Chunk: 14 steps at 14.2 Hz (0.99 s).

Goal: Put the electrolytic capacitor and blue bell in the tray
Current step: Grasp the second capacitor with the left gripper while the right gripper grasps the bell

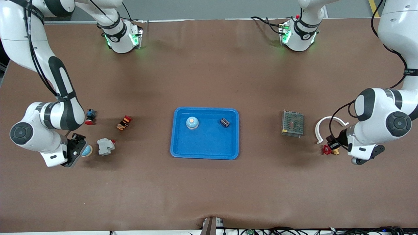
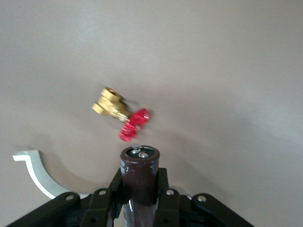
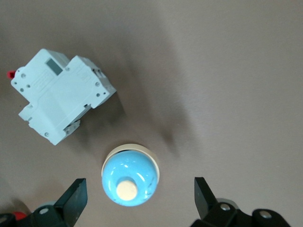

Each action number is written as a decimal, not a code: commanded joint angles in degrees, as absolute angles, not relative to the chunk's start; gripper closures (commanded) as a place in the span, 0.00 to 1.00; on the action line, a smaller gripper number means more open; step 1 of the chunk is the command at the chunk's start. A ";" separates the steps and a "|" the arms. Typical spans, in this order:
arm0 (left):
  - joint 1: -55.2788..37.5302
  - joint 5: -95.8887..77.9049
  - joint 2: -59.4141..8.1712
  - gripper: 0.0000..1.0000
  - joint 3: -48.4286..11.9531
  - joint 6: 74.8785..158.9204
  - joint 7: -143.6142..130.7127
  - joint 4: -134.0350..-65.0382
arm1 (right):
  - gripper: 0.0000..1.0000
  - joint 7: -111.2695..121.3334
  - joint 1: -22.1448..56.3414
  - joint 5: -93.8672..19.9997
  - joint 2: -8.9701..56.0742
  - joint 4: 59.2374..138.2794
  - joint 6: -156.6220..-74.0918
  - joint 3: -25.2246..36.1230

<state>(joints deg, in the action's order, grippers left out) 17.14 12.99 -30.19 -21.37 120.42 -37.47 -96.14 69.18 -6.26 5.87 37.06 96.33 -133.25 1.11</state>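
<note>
Left gripper (image 2: 137, 205) clamps a dark brown cylindrical electrolytic capacitor (image 2: 139, 177) upright; rigid, smooth sleeve, probably slippery. Right gripper (image 3: 137, 198) gapes over the glossy blue domed bell (image 3: 130, 175), directly between its fingers (grasp low at the cream base rim).

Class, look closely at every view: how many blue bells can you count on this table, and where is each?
2. One blue bell sits in the tray. The other blue bell stands on the table beside the grey breaker, between the open fingers of the right gripper.
</note>
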 commanded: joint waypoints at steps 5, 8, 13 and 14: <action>2.75 13.10 -30.59 1.00 -21.53 115.84 -58.06 -90.27 | 0.00 72.25 -12.13 5.98 36.91 100.63 -136.40 -3.78; -3.67 12.48 -31.81 1.00 -21.53 115.75 -66.60 -87.73 | 0.00 72.25 -12.22 5.98 37.09 102.30 -139.47 -3.78; -11.68 12.66 -36.90 1.00 -21.45 116.19 -76.18 -82.46 | 0.00 72.25 -12.30 5.98 37.97 102.74 -141.59 -3.78; -13.08 12.66 -37.96 1.00 -21.36 116.45 -77.85 -81.05 | 0.00 72.25 -12.39 5.98 38.23 102.74 -141.68 -3.78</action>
<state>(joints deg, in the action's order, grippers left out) -10.65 12.91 -34.55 -21.81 117.32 -75.36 -86.30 71.36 -10.81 5.85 38.00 102.48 -140.82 -2.46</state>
